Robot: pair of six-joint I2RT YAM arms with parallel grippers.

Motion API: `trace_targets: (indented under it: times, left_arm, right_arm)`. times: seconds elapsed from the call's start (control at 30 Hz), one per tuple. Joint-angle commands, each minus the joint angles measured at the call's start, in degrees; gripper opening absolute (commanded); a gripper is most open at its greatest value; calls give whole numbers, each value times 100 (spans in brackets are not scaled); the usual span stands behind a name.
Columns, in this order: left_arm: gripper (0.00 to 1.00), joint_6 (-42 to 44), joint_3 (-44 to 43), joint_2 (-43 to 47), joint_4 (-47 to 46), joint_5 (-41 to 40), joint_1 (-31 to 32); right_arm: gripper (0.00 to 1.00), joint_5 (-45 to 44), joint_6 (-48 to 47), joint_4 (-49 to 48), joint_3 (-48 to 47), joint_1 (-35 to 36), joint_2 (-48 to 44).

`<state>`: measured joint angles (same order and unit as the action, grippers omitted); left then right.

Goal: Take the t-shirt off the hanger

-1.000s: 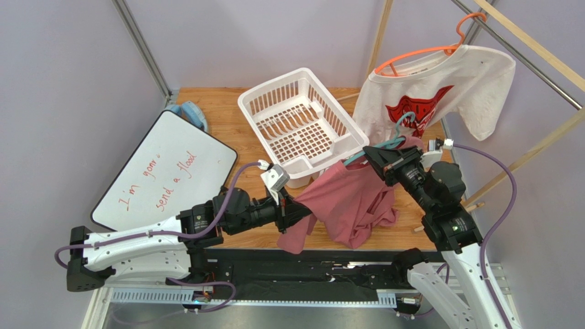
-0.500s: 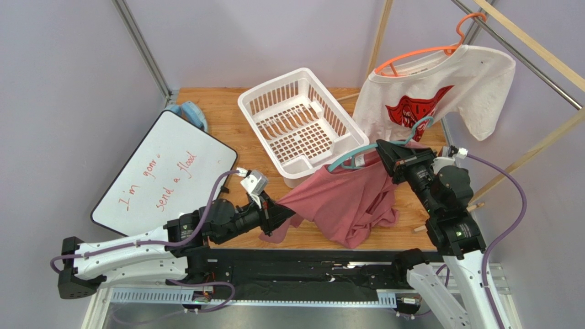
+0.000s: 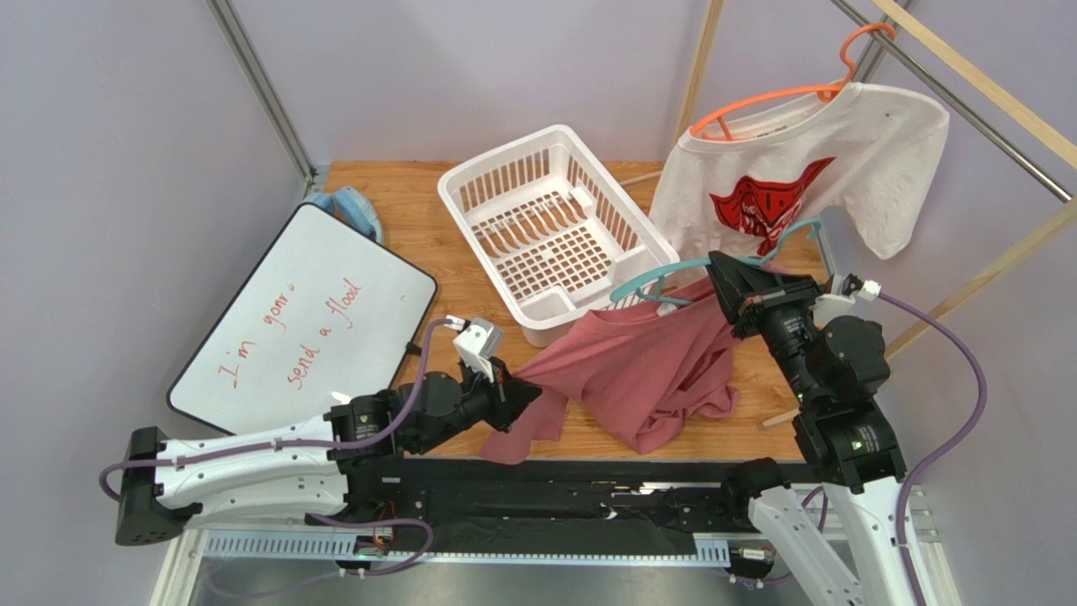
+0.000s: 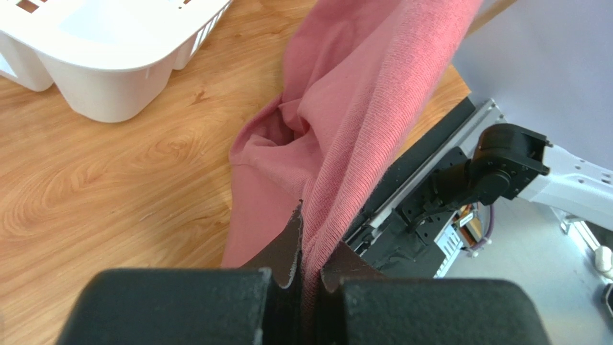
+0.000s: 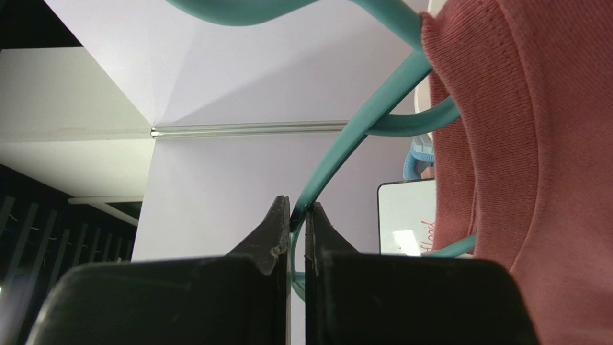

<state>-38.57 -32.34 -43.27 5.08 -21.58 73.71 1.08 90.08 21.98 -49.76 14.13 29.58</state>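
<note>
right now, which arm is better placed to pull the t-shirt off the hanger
Left. The left tool is shut on the t-shirt, away from the hanger, so it can drag the cloth off. The right tool is clamped on the hanger and serves as anchor.

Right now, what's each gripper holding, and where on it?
Left gripper pinches the red t-shirt by a fold at its edge. Right gripper clamps the teal hanger by a bar near its middle.

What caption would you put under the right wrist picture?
Right pincer shut on the teal hanger, red t-shirt draped over it.
</note>
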Motion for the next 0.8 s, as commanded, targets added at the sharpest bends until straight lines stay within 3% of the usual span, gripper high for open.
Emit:
trace_targets:
  times: [0.0,0.17,0.3,0.43,0.63,0.77]
  left_arm:
    - [0,7,-623,-497,-42,20,-250]
    - [0,95,-1573,-1691,-252,1023,-910]
    - [0,288,-2126,-2475,-762,1612,-1043]
    - [0,394,-2873,-3291,-885,1938,-1104]
    - [0,271,-3401,-3969,-1431,2729,-1113]
    - [0,200,-3656,-4339,-1414,2844,-1131]
  right_arm:
    - [0,443,62,-501,-254,-77,65]
    - [0,1358,816,-1116,45,-68,214]
    - [0,1860,1116,-1266,-7,-60,267]
    - [0,1852,1274,-1011,-113,-68,153]
    - [0,2150,1968,-1274,45,-60,162]
    - [0,2116,1891,-1284,-322,-60,232]
